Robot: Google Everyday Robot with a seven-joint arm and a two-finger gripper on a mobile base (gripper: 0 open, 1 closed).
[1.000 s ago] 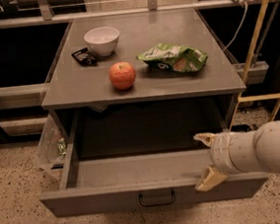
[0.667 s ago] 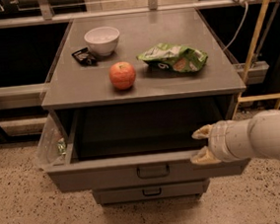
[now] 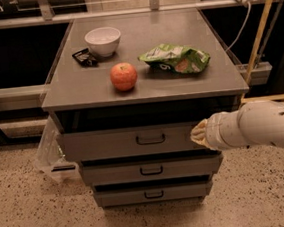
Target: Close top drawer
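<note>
The top drawer (image 3: 110, 143) is a wide grey metal drawer with a small black wire handle (image 3: 150, 140) at the centre of its front. It stands nearly pushed in, its front just proud of the cabinet top's edge, with a dark gap above it. My gripper (image 3: 198, 134) is at the right end of the drawer front, pressed against it, at the end of my white arm (image 3: 264, 126) that comes in from the right.
Two narrower grey drawers (image 3: 151, 171) (image 3: 154, 193) sit below. On the cabinet top (image 3: 69, 87) are a white bowl (image 3: 103, 40), a small black object (image 3: 84, 57), a red apple (image 3: 124, 76) and a green snack bag (image 3: 175, 59). A clear plastic bag (image 3: 50, 149) hangs at the left side. Speckled floor (image 3: 36, 216) lies around.
The top drawer has slid from wide open to almost shut, and its tray no longer shows. My gripper has moved back toward the cabinet with the drawer front.
</note>
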